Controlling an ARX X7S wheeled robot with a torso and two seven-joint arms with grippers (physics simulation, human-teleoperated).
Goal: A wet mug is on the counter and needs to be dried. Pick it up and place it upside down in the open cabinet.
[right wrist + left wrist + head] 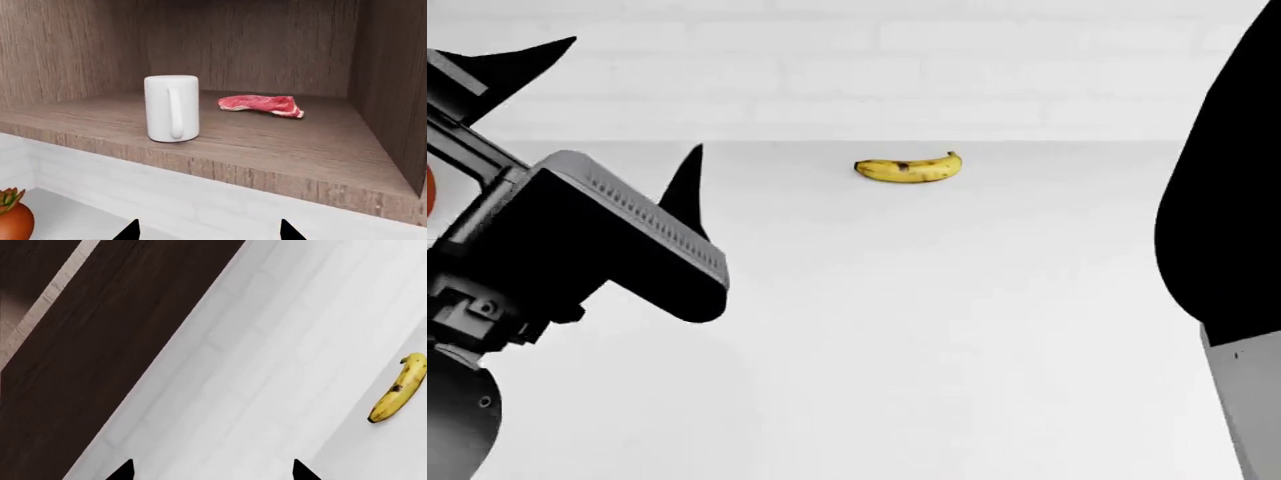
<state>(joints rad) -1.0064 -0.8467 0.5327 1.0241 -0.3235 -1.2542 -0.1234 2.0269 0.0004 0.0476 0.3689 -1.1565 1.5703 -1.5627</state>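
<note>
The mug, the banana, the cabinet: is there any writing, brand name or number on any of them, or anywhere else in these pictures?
None: no text can be read in any view.
The mug is plain white, no logo.
The banana has only dark spots, no sticker.
The cabinet shows bare wood grain, and the meat on its shelf has no label.
The counter is plain white.

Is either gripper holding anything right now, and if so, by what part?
Nothing is held. The left gripper is open and empty over the counter; the right gripper is open, with the mug standing free in the cabinet.
</note>
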